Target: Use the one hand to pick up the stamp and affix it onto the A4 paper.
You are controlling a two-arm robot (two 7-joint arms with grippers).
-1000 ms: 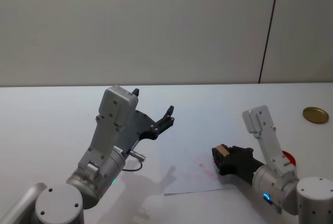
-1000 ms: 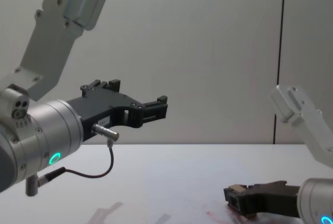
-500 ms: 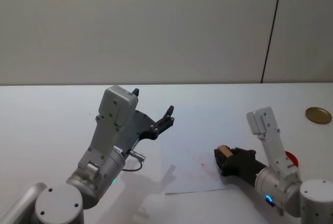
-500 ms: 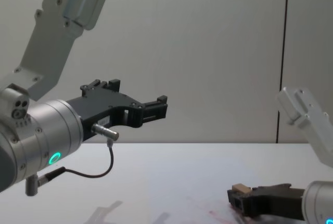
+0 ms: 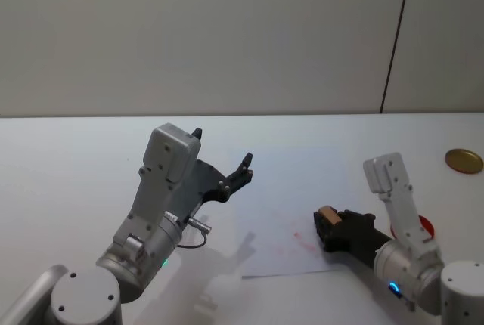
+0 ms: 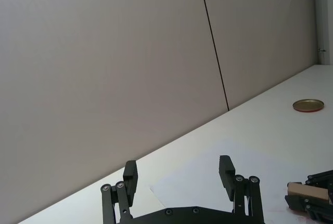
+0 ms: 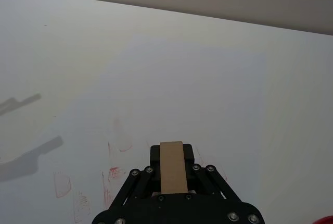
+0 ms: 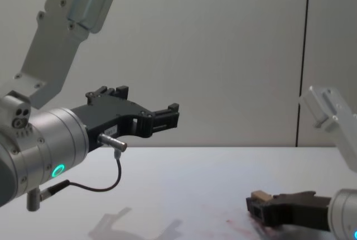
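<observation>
The stamp (image 5: 327, 214) is gripped by the right gripper (image 5: 330, 228) just above the A4 paper (image 5: 281, 215), at its 4 o'clock corner. The left gripper (image 5: 224, 160), spread wide, is held raised at 9 o'clock. A gold lid (image 5: 463, 160) lies at 2 o'clock, well apart.

Smooth wooden stamp (image 7: 172, 166); matt white paper (image 5: 291, 212).

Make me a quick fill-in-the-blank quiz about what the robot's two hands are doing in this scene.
1. The right hand is shut on the ____.
2. The stamp is held low above the white ____.
3. The left hand, raised off the table, has its fingers ____.
4. The marks on the A4 paper are ____ in colour.

Missing words: stamp; A4 paper; open; red
</observation>
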